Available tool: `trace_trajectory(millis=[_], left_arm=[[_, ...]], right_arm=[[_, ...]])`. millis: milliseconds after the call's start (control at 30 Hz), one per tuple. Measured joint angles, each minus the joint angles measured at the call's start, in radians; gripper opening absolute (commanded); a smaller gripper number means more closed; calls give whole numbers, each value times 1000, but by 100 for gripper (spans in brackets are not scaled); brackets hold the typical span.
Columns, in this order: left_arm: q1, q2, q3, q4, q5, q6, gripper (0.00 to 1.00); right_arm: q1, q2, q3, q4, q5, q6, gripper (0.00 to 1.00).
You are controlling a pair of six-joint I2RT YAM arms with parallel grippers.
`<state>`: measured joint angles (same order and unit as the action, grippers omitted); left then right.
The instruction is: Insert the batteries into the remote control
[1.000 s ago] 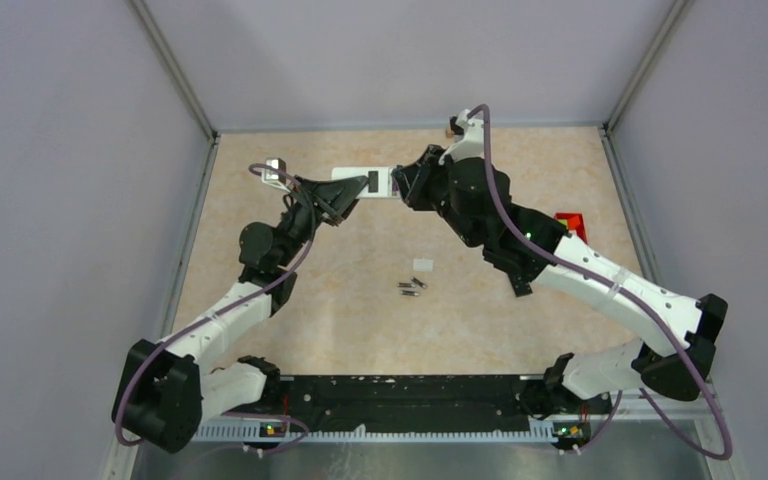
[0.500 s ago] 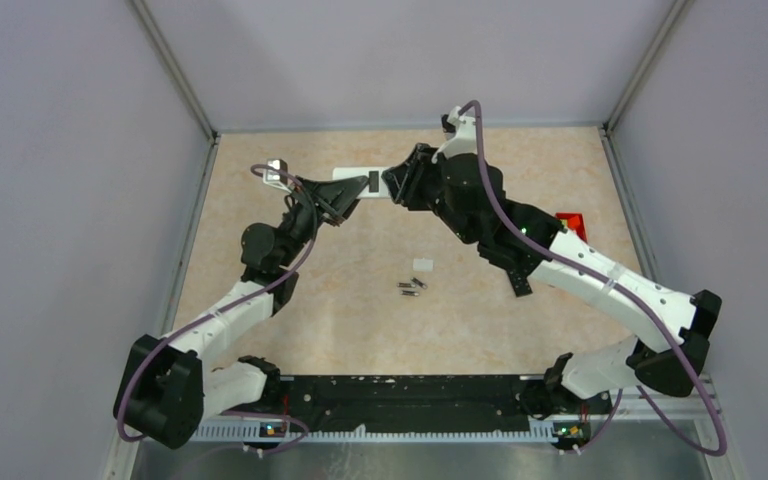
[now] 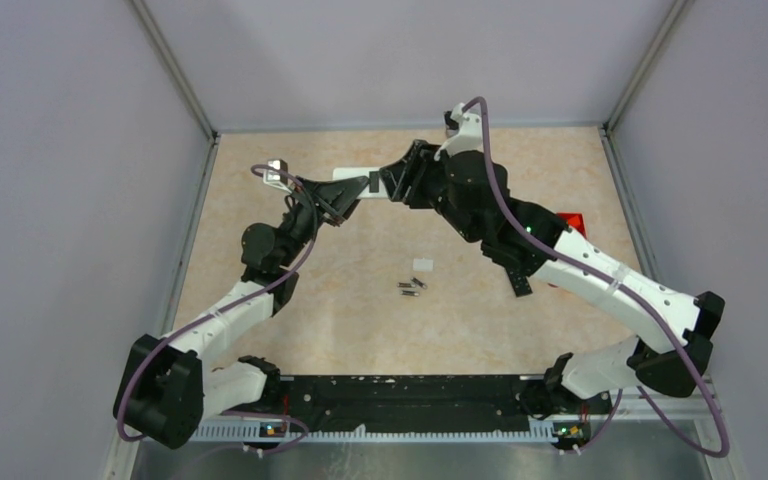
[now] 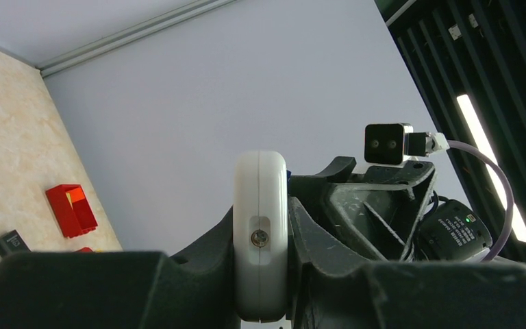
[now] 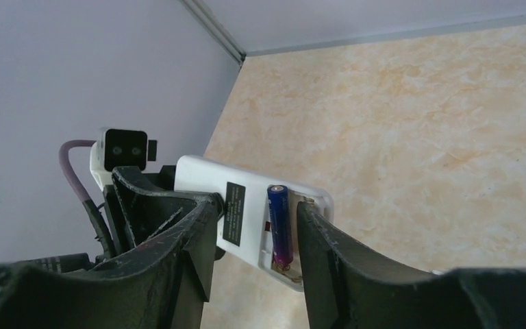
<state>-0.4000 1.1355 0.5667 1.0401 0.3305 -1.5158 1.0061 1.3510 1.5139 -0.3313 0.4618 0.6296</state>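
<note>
From above, the white remote (image 3: 352, 174) sits between the two grippers. The left gripper (image 3: 358, 190) pinches one end and the right gripper (image 3: 388, 183) meets the other. There's a dark label (image 3: 373, 182) on the remote's back, too small to read. Well toward the arm bases from the remote, the loose batteries (image 3: 412, 287) lie bunched on the table (image 3: 360, 330), slim and dark. A small white chip (image 3: 421, 265) lies just beyond them. A red box (image 3: 571, 219) sits far off to the remote's right.

Left wrist now: the remote is end-on, standing on edge, with a screw (image 4: 260, 238) in its rounded end. The left fingers (image 4: 212, 253) press both flat sides, clamped tight on it. Behind the remote is the right gripper's camera (image 4: 388, 144).

Right wrist: the right fingers (image 5: 178, 247) stand partway apart, astride the remote's open end and gripping nothing. I can't tell whether they brush its edges. Between them one purplish-blue battery (image 5: 279, 223) lies crosswise in the remote's open bay. The label beside it is black with pale print I can't make out.
</note>
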Motion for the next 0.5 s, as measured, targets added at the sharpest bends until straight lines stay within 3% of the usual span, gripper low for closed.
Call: trace_trajectory(millis=[67, 200, 500], left_arm=[[0, 0, 0, -2, -3, 6, 0], [0, 0, 0, 4, -12, 18, 0], [0, 0, 0, 7, -33, 51, 0]], right_arm=[[0, -4, 0, 6, -10, 3, 68], [0, -33, -2, 23, -51, 14, 86], [0, -169, -105, 23, -80, 165, 94]])
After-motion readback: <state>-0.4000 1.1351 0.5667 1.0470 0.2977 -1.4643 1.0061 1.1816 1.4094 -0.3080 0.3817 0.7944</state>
